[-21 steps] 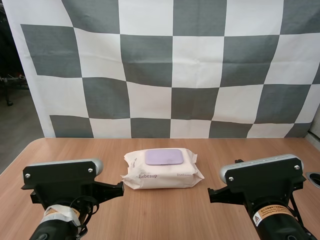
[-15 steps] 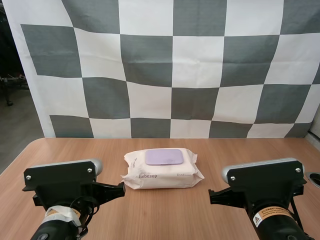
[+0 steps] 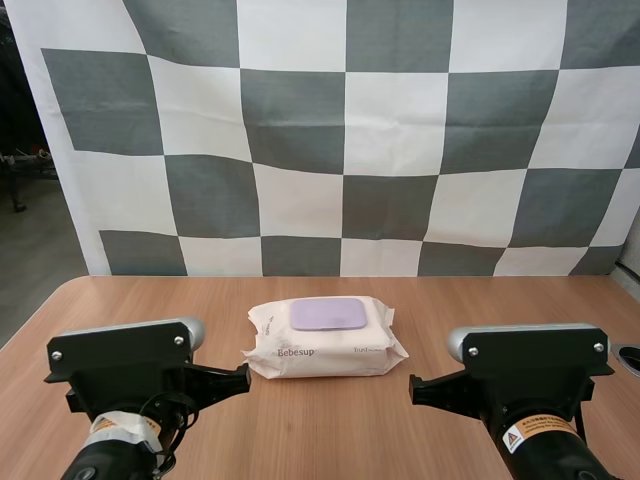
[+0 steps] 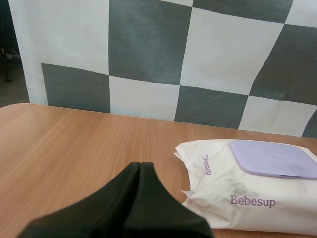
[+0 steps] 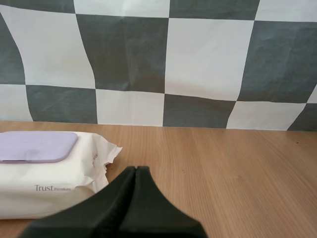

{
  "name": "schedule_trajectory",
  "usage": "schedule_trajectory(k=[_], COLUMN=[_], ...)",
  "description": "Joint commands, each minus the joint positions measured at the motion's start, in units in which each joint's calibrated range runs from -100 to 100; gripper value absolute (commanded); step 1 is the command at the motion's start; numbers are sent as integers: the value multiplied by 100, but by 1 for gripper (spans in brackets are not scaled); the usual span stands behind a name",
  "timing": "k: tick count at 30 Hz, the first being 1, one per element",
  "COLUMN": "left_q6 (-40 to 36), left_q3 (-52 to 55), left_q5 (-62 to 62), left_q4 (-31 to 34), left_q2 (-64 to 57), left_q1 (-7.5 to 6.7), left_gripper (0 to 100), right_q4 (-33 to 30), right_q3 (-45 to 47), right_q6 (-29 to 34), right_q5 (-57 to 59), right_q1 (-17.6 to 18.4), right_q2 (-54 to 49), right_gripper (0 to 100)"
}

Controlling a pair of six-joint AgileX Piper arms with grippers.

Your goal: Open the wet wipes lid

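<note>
Lying flat mid-table (image 3: pixel 120 300), the pack (image 3: pixel 325 345) was seen with its lilac lid (image 3: pixel 328 313) closed flush on top. The left gripper (image 4: pixel 140 166) was held pressed together as one dark wedge, with nothing gripped, near the pack's left end. The right gripper (image 5: pixel 136 169) was likewise closed on nothing, near the pack's right end. The pack was touched by neither.

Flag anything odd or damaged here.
Nothing stands out. The wet wipes pack lies flat on the table, its lilac lid closed flush. The left end effector and right end effector are shut, clear of it.
</note>
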Motion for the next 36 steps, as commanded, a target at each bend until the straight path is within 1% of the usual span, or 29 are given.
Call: schedule_trajectory(k=[1,9,10,12,13,14,16,20,23,25,27,29,33,36], left_q6=[-7,-7,-7,-7,-7,17,38,38,109,292,482,783,1579,1967], left_q3=[0,0,0,0,0,0,0,0,0,0,0,0,0,0], left_q5=[-9,-9,-82,-694,-1374,-2347,-4504,-8111,-10421,-11578,-12380,-12792,-12897,-12819], left_q4=[-10,-10,-60,-367,-395,-366,-250,-269,-269,-269,-269,-284,-284,-300], left_q2=[0,0,0,0,0,0,0,0,0,0,0,0,0,0], left_q1=[5,5,5,5,5,5,5,5,5,5,5,5,5,5], left_gripper=[0,0,0,0,0,0,0,0,0,0,0,0,0,0], right_q4=[7,7,7,7,7,7,49,4,18,18,18,18,18,18], right_q3=[0,0,0,0,0,0,0,0,0,0,0,0,0,0], right_q6=[0,0,0,0,0,0,0,0,0,0,0,0,0,0], right_q5=[-1,-1,-1,-18,-18,-42,-531,-2954,-4733,-5608,-6140,-6419,-7036,-8296], right_q1=[2,2,2,2,2,2,2,2,2,2,2,2,2,2], right_q2=[0,0,0,0,0,0,0,0,0,0,0,0,0,0], right_gripper=[0,0,0,0,0,0,0,0,0,0,0,0,0,0])
